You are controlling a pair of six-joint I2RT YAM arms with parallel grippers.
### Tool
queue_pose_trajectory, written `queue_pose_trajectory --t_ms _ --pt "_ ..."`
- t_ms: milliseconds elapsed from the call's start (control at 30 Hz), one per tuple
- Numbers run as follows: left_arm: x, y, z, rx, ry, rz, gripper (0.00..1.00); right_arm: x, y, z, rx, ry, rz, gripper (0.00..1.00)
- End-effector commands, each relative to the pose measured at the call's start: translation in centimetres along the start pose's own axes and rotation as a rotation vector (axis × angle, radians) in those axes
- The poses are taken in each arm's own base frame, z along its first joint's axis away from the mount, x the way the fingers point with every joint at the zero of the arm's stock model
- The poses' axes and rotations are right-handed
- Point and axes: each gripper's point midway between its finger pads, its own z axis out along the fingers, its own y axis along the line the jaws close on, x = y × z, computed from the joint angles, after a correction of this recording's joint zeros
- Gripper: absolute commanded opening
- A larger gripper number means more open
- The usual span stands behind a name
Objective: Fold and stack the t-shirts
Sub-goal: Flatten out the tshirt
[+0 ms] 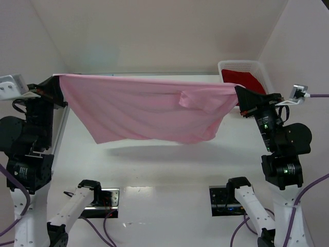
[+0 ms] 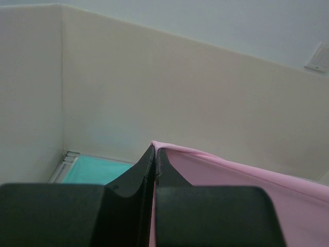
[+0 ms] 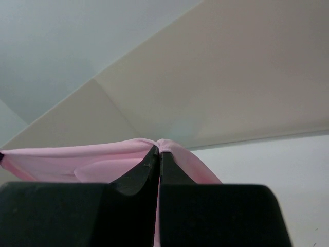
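A light pink t-shirt (image 1: 146,108) hangs stretched in the air across the back of the table, held by its two upper corners. My left gripper (image 1: 55,82) is shut on its left corner, and the pink cloth (image 2: 236,195) runs away from the pinched black fingertips (image 2: 163,164). My right gripper (image 1: 237,95) is shut on the right corner, where pink cloth (image 3: 67,159) bunches over the closed fingers (image 3: 167,167). One sleeve (image 1: 198,100) droops near the right end. A red t-shirt (image 1: 244,80) lies in the white basket. A teal t-shirt (image 2: 97,171) shows low at the left of the left wrist view.
The white basket (image 1: 226,66) stands at the back right corner. Cream walls enclose the table on three sides. The white tabletop (image 1: 164,164) lies under the hanging shirt. Both arm bases and cables sit along the near edge.
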Motion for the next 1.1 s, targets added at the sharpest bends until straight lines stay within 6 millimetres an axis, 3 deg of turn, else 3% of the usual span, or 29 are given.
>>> queue_pose_trajectory --t_ms 0,67,133,167,233,267,300,333,400,533,567,600,633,800,867,1067 --pt "1.8 0.6 1.8 -0.046 0.031 -0.023 0.00 -0.2 -2.5 2.4 0.106 -0.011 0.004 0.00" --pt "3.7 0.7 2.8 -0.055 0.072 -0.026 0.00 1.7 -5.0 3.9 0.168 0.016 0.035 0.00" --pt "7.3 0.8 4.0 -0.063 0.145 -0.031 0.00 4.5 -8.2 5.7 0.241 0.065 0.055 0.00" --pt "8.1 0.7 4.1 -0.055 0.157 -0.039 0.00 5.4 -9.2 6.1 0.266 0.075 0.070 0.00" --pt "12.2 1.1 4.7 -0.070 0.247 -0.050 0.00 8.2 -11.9 6.9 0.321 0.118 0.084 0.00" --pt "13.2 1.2 4.7 -0.076 0.260 -0.065 0.00 9.7 -13.4 6.7 0.356 0.139 0.085 0.00" --pt "14.1 1.3 4.7 -0.081 0.274 -0.071 0.00 10.1 -14.0 6.9 0.367 0.135 0.095 0.00" --pt "16.3 1.6 4.6 -0.079 0.312 -0.065 0.00 10.5 -14.8 6.6 0.396 0.133 0.092 0.00" --pt "18.2 2.0 4.4 -0.104 0.343 -0.089 0.00 11.7 -16.0 6.2 0.427 0.139 0.090 0.00" --pt "24.5 2.9 3.9 -0.135 0.465 -0.106 0.00 14.7 -18.9 4.8 0.494 0.173 0.087 0.00" --pt "24.3 2.9 4.0 -0.132 0.456 -0.108 0.00 15.0 -19.4 4.6 0.509 0.169 0.084 0.00" --pt "26.7 3.1 4.0 -0.141 0.495 -0.127 0.00 16.3 -20.7 4.3 0.532 0.191 0.062 0.00" --pt "28.1 3.3 3.9 -0.152 0.528 -0.119 0.00 16.1 -20.6 4.4 0.524 0.186 0.050 0.00" --pt "31.5 4.2 4.4 -0.194 0.583 -0.107 0.00 18.1 -23.0 4.0 0.583 0.214 0.023 0.01" --pt "33.9 4.7 4.4 -0.212 0.638 -0.093 0.00 19.8 -24.4 3.7 0.614 0.265 0.002 0.01" --pt "38.2 5.3 4.4 -0.221 0.742 -0.034 0.00 23.1 -27.2 2.7 0.678 0.353 -0.032 0.01"
